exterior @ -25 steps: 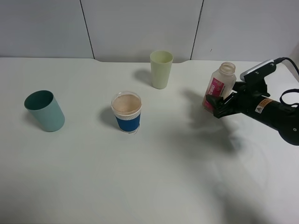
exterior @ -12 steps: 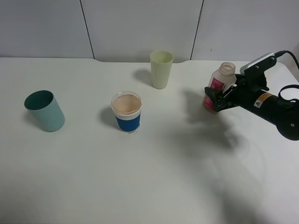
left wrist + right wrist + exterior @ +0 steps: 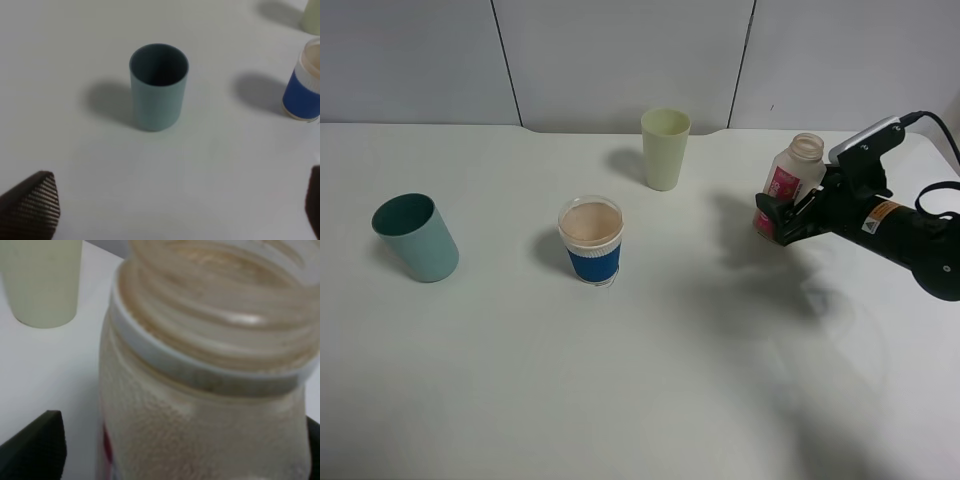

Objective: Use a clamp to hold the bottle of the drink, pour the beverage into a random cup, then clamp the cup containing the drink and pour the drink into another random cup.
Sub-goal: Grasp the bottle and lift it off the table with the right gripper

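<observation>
A: White tabletop (image 3: 640, 400), grey panelled wall behind. Where was the bottle (image 3: 788, 182)?
B: Near the right edge, uncapped, not yet clamped, the right gripper's fingers around its lower body.
A: Left gripper (image 3: 175, 205)?
B: Jaws spread wide, facing the teal cup (image 3: 158, 87) near the left edge. The blue-sleeved cup (image 3: 591, 240) mid-table held tan drink. The pale cup (image 3: 665, 148) stood toward the far edge.

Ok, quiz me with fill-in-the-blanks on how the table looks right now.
The fingers around the bottle, not yet gripping it, belong to the ____ arm.
The cup holding brownish drink wears a ____ sleeve.
Counting the teal cup and the pale green cup, ____ cups stand on the table.
Missing words: right; blue; three.
</observation>
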`<state>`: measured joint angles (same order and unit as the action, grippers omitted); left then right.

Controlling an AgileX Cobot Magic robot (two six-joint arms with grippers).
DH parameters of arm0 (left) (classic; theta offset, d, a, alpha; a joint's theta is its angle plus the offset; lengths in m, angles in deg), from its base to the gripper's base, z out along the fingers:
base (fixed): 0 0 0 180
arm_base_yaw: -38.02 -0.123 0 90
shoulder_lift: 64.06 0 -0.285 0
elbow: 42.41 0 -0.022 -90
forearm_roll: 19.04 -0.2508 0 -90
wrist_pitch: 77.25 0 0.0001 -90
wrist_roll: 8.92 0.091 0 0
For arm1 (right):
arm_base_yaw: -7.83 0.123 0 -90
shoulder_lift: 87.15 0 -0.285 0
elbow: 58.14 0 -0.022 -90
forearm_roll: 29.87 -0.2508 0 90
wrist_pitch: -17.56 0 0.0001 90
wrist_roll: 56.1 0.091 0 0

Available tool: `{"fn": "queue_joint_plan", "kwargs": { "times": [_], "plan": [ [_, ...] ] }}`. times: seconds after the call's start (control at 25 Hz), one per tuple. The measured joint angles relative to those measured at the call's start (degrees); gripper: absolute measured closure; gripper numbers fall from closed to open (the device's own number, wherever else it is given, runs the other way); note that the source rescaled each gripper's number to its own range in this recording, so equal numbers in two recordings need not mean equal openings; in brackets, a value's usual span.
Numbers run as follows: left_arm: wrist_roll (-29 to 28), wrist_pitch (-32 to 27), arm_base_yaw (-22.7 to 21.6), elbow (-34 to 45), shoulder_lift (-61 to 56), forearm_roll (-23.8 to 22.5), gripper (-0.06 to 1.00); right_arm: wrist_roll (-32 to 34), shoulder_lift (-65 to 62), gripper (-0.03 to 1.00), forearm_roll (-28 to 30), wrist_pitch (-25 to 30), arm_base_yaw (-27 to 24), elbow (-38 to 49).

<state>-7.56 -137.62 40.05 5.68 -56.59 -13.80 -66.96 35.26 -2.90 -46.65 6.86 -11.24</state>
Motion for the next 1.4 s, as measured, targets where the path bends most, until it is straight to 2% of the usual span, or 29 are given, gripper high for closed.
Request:
{"fn": "queue_joint_plan", "kwargs": {
  "times": [0.16, 0.24, 0.4, 0.48, 1.0, 1.2, 1.4],
  "plan": [
    [0.00, 0.00, 0.00, 0.00, 0.00, 0.00, -0.06, 0.00, 0.00, 0.32, 0.71, 0.82, 0.00, -0.63],
    [0.00, 0.00, 0.00, 0.00, 0.00, 0.00, -0.06, 0.00, 0.00, 0.40, 1.33, 1.52, 0.00, -1.42],
    [0.00, 0.00, 0.00, 0.00, 0.00, 0.00, -0.06, 0.00, 0.00, 0.72, 1.53, 1.57, 0.00, -1.91],
    [0.00, 0.00, 0.00, 0.00, 0.00, 0.00, -0.06, 0.00, 0.00, 0.95, 1.47, 2.19, 0.00, -1.98],
    [0.00, 0.00, 0.00, 0.00, 0.00, 0.00, -0.06, 0.41, 0.00, 0.97, -0.47, 2.65, 0.00, -2.09],
    [0.00, 0.00, 0.00, 0.00, 0.00, 0.00, -0.06, 3.75, -0.25, 0.97, -1.59, 2.97, 0.38, -2.09],
    [0.00, 0.00, 0.00, 0.00, 0.00, 0.00, -0.06, 6.97, -3.41, 0.97, -4.23, 8.86, 4.03, -2.04]
  ]
}}
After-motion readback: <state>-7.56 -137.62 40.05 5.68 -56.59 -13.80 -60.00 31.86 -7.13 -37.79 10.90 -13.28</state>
